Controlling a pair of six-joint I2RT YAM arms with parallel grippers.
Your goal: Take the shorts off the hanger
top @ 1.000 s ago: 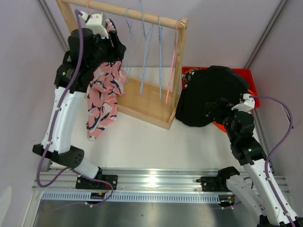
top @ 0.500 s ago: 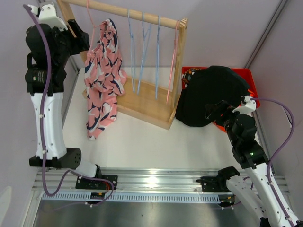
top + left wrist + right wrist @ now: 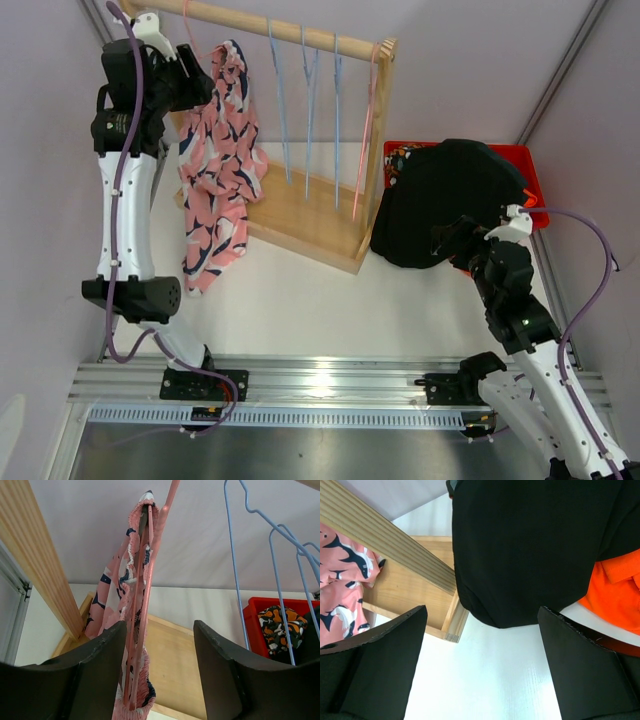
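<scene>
Pink shorts (image 3: 218, 165) with a navy and white print hang on a pink hanger (image 3: 187, 22) at the left end of the wooden rack's rail (image 3: 270, 28). In the left wrist view the shorts (image 3: 125, 595) and the hanger (image 3: 150, 580) sit just inside the left finger. My left gripper (image 3: 192, 80) is open, raised high next to the hanger's top, left of the shorts. My right gripper (image 3: 452, 240) is open and empty, raised well above the table beside a black garment (image 3: 450, 200).
Several empty blue hangers (image 3: 305, 90) and one more pink hanger (image 3: 368, 120) hang on the rail. The rack's wooden base (image 3: 310, 215) lies on the white table. A red bin (image 3: 520, 170) with clothes stands at the right, the black garment draped over it.
My left arm moved from against the shorts to the far left, then swung back right toward the hanger's top. The shorts hang free now. The right arm barely moved.
</scene>
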